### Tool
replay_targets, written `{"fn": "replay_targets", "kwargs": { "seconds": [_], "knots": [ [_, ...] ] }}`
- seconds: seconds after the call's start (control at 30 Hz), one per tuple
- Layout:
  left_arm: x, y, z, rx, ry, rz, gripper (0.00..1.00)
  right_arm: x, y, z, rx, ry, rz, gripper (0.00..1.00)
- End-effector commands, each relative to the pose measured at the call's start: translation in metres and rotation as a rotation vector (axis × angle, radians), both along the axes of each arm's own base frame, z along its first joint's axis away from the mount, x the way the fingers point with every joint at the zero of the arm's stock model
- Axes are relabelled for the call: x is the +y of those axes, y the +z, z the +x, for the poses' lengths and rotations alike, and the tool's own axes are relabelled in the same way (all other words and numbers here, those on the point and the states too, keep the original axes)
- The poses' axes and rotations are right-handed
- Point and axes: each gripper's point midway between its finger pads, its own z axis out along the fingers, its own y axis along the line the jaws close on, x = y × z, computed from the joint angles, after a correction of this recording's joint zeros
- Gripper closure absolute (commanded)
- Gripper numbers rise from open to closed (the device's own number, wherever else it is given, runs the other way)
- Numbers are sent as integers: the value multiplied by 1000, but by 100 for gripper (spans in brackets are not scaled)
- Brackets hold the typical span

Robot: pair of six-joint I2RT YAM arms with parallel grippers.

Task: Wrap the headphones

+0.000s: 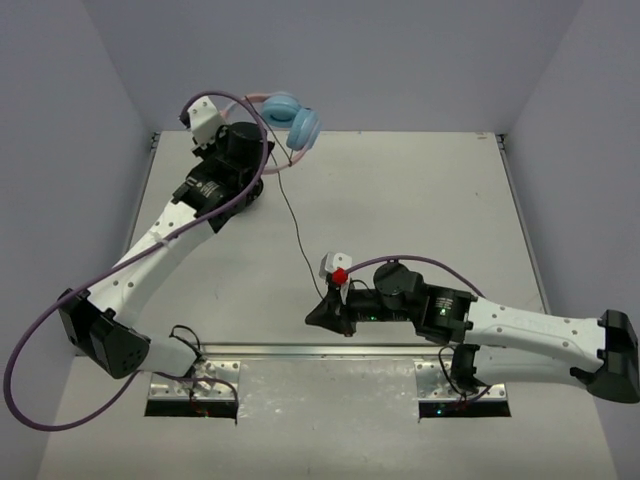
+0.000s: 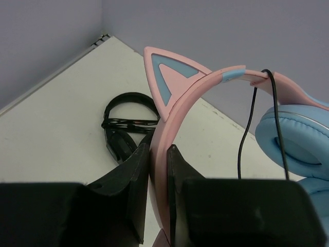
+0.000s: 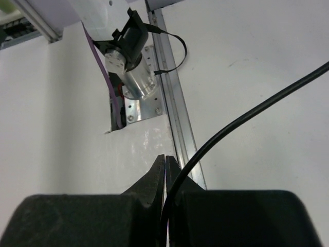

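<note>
while left gripper point(image 2: 159, 147) clamps headphones point(image 2: 293, 139) | right gripper point(image 3: 165, 160) pinches cable point(image 3: 257, 113)

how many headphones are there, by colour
pink and blue headphones, with a black cable: 1
black headphones: 1
total: 2

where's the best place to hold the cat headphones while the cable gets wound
The pink headband, beside the cat ear, approached from the arch side away from the earcups, a finger on each side, as the left gripper holds it. The band is slim enough to pinch, leaving those and the cable free.
</note>
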Motion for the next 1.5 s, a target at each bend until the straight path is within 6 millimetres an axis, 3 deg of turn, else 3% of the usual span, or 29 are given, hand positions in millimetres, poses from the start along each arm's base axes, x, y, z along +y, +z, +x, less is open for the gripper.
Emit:
{"fn": "replay_targets", "kwargs": {
  "seconds": [0.0,0.03,0.23,0.43,0.7,0.93,1.07,1.1,1.13,1.2,1.23,1.27,1.33,1.37,1.47],
  "knots": [
    [9,-1,15,-98,20,-123,100,-19,16,12,-94,-59,-79,99],
    [12,-5,17,-98,17,-136,100,-22,31,18,-134,-85,-70,99],
    [27,-25,33,-47,-4,-140,100,-38,54,26,-192,-127,-118,99],
    [6,-45,54,17,-136,-100,100,-41,73,40,-262,-159,-176,99],
    [8,-90,77,136,-206,-221,100,-52,80,44,-300,-161,-262,99],
    [8,-95,96,190,-233,-246,100,-52,65,32,-267,-91,-293,99],
    [2,-99,100,188,-294,-193,100,-50,74,35,-281,-106,-282,99],
    [-2,-111,94,204,-319,-180,100,-49,83,38,-297,-115,-268,99],
    [-12,-107,99,159,-372,-176,100,-50,86,46,-331,-142,-281,99],
    [-24,-130,91,181,-425,-141,100,-51,103,59,-400,-184,-286,99],
    [-34,-129,94,148,-468,-137,100,-51,109,66,-428,-212,-294,99],
    [-47,-150,84,183,-511,-111,100,-50,124,77,-474,-254,-293,99],
    [-70,-148,84,112,-587,-77,100,-48,142,86,-513,-281,-291,99],
    [-89,-166,69,140,-652,-39,100,-43,159,94,-548,-306,-288,99],
    [-123,-168,54,76,-781,-14,100,-46,171,119,-589,-375,-349,99]
  ]
}}
